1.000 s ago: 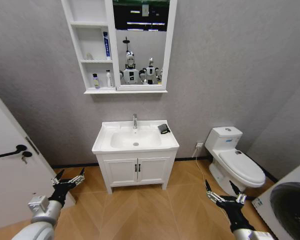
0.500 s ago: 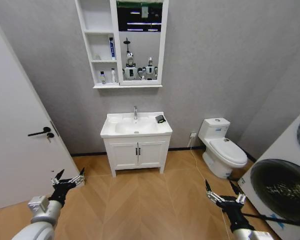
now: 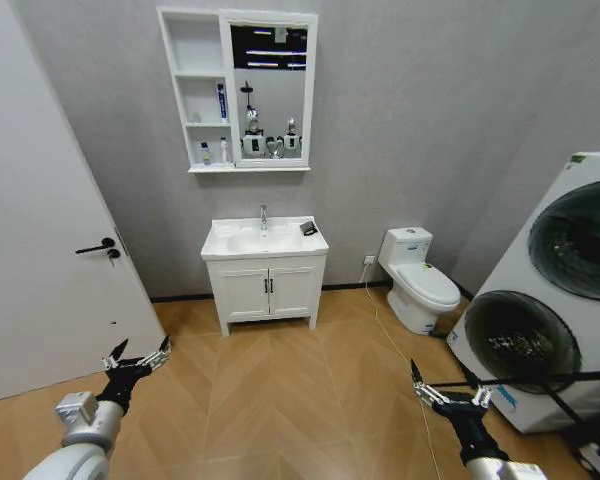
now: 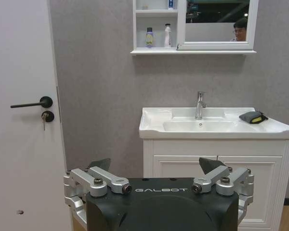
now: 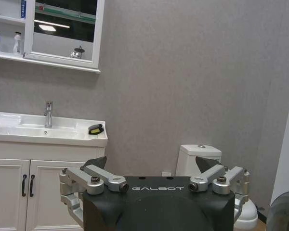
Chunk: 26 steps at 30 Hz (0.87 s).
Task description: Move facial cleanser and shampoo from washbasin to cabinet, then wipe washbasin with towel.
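Observation:
The white washbasin (image 3: 263,241) stands far off against the grey wall, with the dark towel (image 3: 308,229) on its right rim. Above it hangs the cabinet (image 3: 202,100). Two small bottles (image 4: 149,37) stand on its lowest shelf and a blue tube (image 3: 222,100) on the shelf above; I cannot tell which are the facial cleanser and shampoo. The left gripper (image 3: 135,358) and right gripper (image 3: 445,385) hang low over the floor, both open and holding nothing. The wrist views show the washbasin (image 4: 212,126) and towel (image 5: 96,129) beyond the open left gripper (image 4: 156,164) and right gripper (image 5: 151,162).
A white door (image 3: 40,220) with a black handle is at the left. A toilet (image 3: 418,280) sits right of the washbasin. Stacked washing machines (image 3: 540,300) stand at the right. Bare wooden floor (image 3: 280,390) lies between me and the washbasin.
The whole view has pulled back from the washbasin, which looks smaller and farther. The door and washing machines now show more fully. Both grippers hold the same open pose.

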Available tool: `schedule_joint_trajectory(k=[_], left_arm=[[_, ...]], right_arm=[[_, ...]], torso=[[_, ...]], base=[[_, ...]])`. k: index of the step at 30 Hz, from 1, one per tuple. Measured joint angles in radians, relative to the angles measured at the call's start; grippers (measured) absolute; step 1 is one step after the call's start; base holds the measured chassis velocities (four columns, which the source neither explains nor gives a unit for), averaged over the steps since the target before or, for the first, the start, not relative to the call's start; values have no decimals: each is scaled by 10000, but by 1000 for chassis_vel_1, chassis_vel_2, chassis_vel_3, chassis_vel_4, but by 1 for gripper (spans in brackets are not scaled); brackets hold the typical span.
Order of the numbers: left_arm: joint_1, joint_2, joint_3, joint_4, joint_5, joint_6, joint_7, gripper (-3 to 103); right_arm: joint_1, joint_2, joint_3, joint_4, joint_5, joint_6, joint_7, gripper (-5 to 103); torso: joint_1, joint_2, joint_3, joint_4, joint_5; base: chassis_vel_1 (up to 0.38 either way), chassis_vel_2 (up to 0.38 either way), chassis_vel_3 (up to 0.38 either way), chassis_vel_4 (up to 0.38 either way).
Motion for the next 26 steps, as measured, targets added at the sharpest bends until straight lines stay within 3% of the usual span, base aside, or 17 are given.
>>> schedule_joint_trajectory(k=[26], left_arm=[[3,0,0,0,0,0,2,100]], right_arm=[[-2,0,-1,0,0,0,0,100]], torso=[[-13,7,-5,-1,2]], base=[[-4,7,10,-6]])
